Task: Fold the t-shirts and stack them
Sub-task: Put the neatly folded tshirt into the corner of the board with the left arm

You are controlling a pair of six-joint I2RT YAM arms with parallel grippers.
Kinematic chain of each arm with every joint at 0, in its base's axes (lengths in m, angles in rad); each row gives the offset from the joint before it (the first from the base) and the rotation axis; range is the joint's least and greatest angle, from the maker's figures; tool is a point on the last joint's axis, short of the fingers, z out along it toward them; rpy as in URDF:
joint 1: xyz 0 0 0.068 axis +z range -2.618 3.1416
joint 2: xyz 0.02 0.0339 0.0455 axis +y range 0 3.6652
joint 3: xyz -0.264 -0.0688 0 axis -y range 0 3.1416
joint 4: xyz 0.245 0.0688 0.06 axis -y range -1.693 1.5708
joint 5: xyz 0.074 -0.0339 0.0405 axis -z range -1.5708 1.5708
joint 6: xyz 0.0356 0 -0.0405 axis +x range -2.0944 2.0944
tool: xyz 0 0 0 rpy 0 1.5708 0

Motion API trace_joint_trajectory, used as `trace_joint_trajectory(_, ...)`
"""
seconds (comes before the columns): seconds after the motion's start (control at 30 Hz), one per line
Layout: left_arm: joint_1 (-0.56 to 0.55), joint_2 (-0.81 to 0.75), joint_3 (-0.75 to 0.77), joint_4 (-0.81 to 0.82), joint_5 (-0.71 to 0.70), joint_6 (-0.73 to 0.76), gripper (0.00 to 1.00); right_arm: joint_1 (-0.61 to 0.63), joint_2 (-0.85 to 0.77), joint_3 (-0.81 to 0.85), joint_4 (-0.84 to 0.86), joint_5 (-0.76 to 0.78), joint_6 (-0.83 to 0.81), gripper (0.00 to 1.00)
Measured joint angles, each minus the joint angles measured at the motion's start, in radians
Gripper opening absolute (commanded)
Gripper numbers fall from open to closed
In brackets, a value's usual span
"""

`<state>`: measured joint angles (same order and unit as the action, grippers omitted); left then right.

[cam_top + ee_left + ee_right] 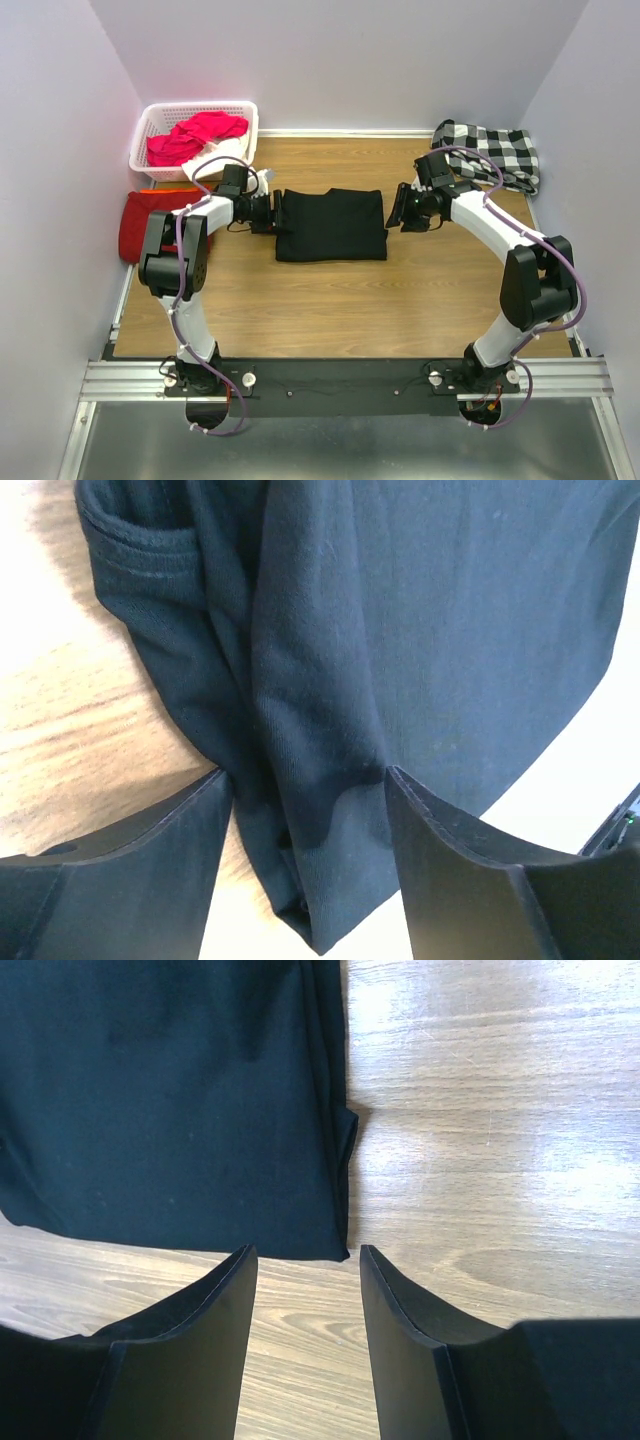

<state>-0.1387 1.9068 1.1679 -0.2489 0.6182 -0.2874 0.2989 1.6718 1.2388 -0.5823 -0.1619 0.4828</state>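
Folding of the black t-shirt (pixel 331 224) looks finished: the left gripper (pixel 307 770) straddles its edge, jaws apart, the right gripper (pixel 306 1248) gapes empty beside it, so stacking needs new grips

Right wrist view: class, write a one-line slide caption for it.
The right gripper, jaws open, hovers beside the corner of the folded black t-shirt on the wooden table.

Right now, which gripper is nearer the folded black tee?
Left. The left gripper straddles the black tee at its edge, cloth between open jaws; the right gripper sits just off the opposite edge.
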Motion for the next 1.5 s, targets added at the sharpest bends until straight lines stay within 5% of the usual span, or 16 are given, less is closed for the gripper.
trace_joint_trajectory(0.23,0.005,0.014,-0.003,0.024,-0.012,-0.022,0.41,0.0,-0.006,0.0,0.0,0.006,0.0,0.54)
trace_joint_trajectory(0.4,0.006,0.019,-0.014,0.022,-0.05,-0.027,0.0,0.0,-0.006,0.0,0.0,0.013,0.0,0.54)
trace_joint_trajectory(0.67,0.0,0.015,-0.002,-0.013,-0.09,-0.017,0.0,0.0,-0.006,0.0,-0.001,0.015,0.0,0.54)
trace_joint_trajectory(1.5,-0.073,-0.231,0.121,-0.46,-0.835,0.052,0.0,0.0,0.021,0.065,-0.011,0.035,-0.003,0.54)
